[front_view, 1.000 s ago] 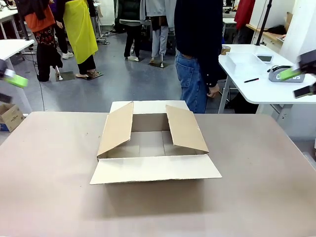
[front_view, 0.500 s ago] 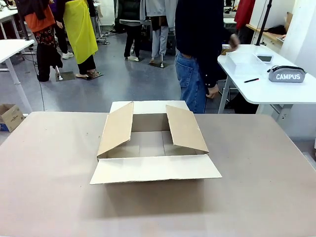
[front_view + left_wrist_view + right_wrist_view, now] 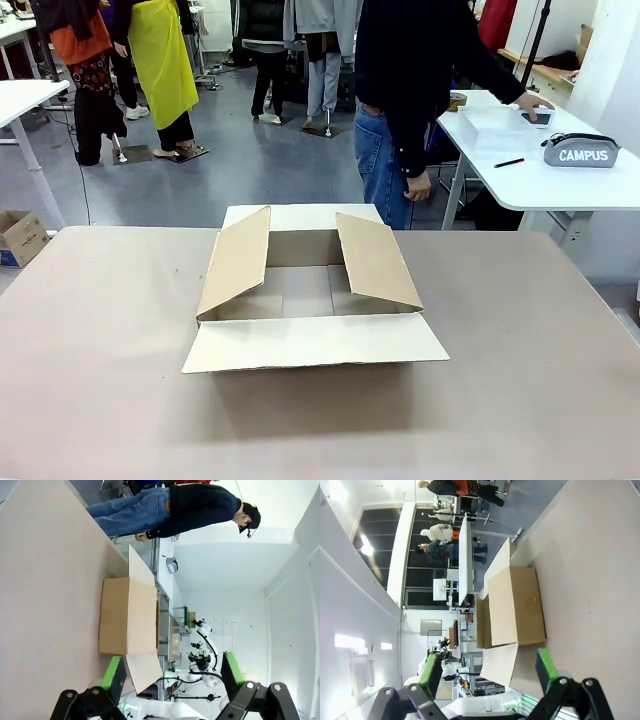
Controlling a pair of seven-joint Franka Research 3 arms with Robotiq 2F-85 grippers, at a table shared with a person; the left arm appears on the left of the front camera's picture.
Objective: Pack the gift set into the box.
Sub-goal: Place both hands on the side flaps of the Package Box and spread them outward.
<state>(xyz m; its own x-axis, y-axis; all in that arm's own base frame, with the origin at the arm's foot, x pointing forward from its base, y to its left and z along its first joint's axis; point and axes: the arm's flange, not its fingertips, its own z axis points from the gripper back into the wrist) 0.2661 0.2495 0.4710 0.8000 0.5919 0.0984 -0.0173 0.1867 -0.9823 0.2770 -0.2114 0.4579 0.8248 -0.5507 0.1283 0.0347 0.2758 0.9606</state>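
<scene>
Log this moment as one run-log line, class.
box open on table | pouch on side table | person's hand at side table | left fingers open | right fingers open

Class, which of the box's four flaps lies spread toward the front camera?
The near flap; the side flaps lean inward over the box, and the far flap spreads toward the person.

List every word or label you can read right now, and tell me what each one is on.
"CAMPUS": white letters on the grey pouch, which lies on the white side table.
Small carton on the floor at far left: any print is too small to read.
Big box: no print shows on its flaps or inside.
</scene>
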